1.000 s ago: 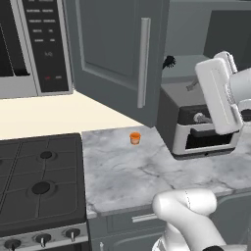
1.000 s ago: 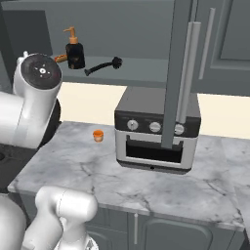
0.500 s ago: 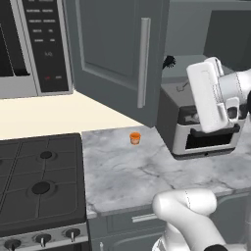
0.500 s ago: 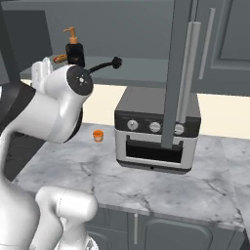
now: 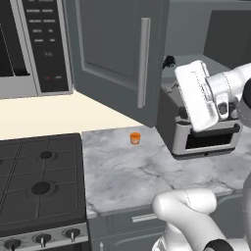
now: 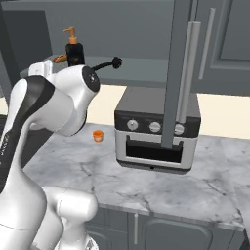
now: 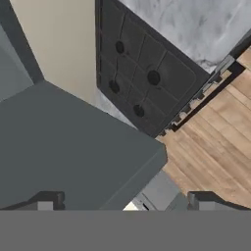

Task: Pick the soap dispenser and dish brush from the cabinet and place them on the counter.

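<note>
The soap dispenser [image 6: 73,49] stands at the upper left of the right base view, the dish brush [image 6: 108,64] lying just beside it on the cabinet [image 6: 146,64] shelf. The hand [image 7: 125,202] is spread wide, holding nothing, at the bottom of the hand view. The tabletop [image 6: 161,185] carries a small orange cup [image 6: 98,135].

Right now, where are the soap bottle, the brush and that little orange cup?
soap dispenser [image 6: 74,52], right base view, on the dark bottle body below the orange pump.
dish brush [image 6: 116,62], right base view, on the round bristled head.
orange cup [image 5: 135,138], left base view, on the cup's side wall.
</note>
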